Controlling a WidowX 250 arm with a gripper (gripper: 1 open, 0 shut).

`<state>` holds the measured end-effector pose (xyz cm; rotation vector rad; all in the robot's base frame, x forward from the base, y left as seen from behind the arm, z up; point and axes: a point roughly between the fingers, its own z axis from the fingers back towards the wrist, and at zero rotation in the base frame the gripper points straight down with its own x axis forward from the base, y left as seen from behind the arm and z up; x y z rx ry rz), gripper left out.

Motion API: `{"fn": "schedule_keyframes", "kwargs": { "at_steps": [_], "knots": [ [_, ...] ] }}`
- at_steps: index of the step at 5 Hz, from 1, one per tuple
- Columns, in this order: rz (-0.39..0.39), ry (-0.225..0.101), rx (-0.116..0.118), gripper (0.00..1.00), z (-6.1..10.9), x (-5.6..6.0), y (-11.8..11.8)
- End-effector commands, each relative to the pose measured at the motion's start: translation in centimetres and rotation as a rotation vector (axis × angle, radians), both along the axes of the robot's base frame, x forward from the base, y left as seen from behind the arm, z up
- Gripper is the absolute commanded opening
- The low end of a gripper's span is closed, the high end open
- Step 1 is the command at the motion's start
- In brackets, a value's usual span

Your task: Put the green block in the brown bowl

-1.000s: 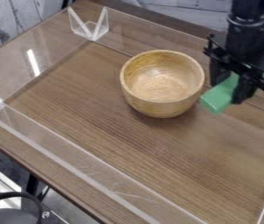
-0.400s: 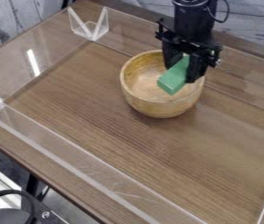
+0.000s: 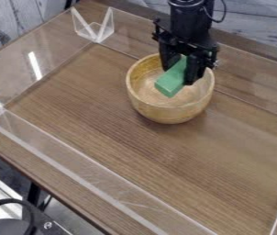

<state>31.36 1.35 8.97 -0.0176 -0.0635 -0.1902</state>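
Here's the arm, reaching in from the far side of the surface [image 3: 98, 138], dark and bulky, its body rising out of the top of the view. It angles downward, and the end effector [image 3: 178, 66] is right there over the brown bowl [image 3: 168, 112], above the far part of the opening! The fingers point down and toward the camera, and they're closed in on the green block [image 3: 171, 79]. That's a grip, narrow and shut on the block, though the dark parts crowd together so much that the exact contact on each side is hard to read.

And the block itself? It sticks out below the end effector, on the near side of it, its upper end tucked in among the dark fingers and its lower end bare. It's tilted, too, the lower end leaning toward the left of the view. From this angle the green lies right across the bowl's opening, with the pale wooden interior showing on both sides of it. Whether that lower end hangs above the rim's level or dips inside, this view can't settle. The bowl sits upright on the brown surface, round mouth facing up, the arm looming just behind it.
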Motion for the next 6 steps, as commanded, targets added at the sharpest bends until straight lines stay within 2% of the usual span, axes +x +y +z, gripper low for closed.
{"fn": "schedule_keyframes", "kwargs": {
  "at_steps": [1, 4, 6],
  "knots": [
    [0.006, -0.056, 0.007, 0.00, 1.4, 0.5, 0.5],
    [0.010, -0.038, 0.000, 0.00, 0.2, 0.5, 0.8],
    [0.009, -0.047, -0.014, 0.00, 0.8, 0.1, 0.7]
  ]
}}
